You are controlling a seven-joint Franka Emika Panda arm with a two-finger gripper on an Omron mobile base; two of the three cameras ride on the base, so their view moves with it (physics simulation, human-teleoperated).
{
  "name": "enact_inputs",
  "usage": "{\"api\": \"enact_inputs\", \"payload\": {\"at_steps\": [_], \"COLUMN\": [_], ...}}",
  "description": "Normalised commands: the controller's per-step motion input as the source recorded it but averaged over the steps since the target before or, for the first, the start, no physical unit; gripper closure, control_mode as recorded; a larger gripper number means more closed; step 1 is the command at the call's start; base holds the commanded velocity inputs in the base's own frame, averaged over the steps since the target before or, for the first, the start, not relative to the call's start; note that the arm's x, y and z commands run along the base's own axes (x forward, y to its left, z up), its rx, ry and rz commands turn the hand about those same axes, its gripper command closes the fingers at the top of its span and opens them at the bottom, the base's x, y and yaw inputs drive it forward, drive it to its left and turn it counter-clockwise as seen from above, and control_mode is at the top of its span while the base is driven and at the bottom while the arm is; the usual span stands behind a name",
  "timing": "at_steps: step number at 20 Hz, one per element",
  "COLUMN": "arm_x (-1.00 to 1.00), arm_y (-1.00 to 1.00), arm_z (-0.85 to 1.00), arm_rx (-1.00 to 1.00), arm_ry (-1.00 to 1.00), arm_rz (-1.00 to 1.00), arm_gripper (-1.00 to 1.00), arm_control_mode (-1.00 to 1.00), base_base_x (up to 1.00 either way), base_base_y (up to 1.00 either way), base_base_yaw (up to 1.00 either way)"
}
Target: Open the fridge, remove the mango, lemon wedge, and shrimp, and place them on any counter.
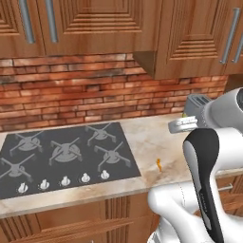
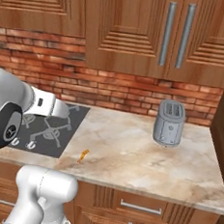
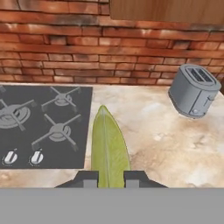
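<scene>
Item: lemon wedge (image 3: 108,148), pinched between our gripper's (image 3: 110,178) closed fingers, above the counter (image 3: 175,148) beside the cooktop (image 3: 43,127). We judge it light, thin, slippery, easily crushed; best held across its flat faces. Shrimp (image 1: 159,164) lies on the counter.

You are looking at a home kitchen. A beige marbled counter (image 2: 143,156) runs along a red brick wall (image 1: 80,90), with a black gas cooktop (image 1: 61,156) and its row of white knobs set into it. Brown wooden cabinets (image 2: 136,29) with silver bar handles hang above, more cabinets sit below, and a grey toaster (image 2: 169,123) stands on the counter.
</scene>
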Motion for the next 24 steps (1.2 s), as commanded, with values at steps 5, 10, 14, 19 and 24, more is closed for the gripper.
{"api": "enact_inputs", "payload": {"at_steps": [5, 10, 14, 19, 24], "arm_x": [0.00, 0.02, 0.33, 0.69, 0.41], "arm_y": [0.00, 0.00, 0.00, 0.00, 0.00], "arm_z": [0.00, -0.08, -0.35, -0.54, -0.60], "arm_rx": [0.00, 0.00, 0.00, 0.00, 0.00], "arm_ry": [0.00, 0.01, 0.25, 0.33, 0.14], "arm_rz": [0.00, 0.00, 0.00, 0.03, 0.00], "arm_gripper": [1.00, 1.00, 1.00, 1.00, 1.00], "arm_control_mode": [1.00, -1.00, -1.00, -1.00, -1.00], "base_base_x": [0.00, 0.00, 0.00, 0.00, 0.00], "base_base_y": [-0.02, -0.01, 0.00, 0.00, 0.00], "base_base_yaw": [-0.04, -0.01, 0.00, 0.00, 0.00]}}
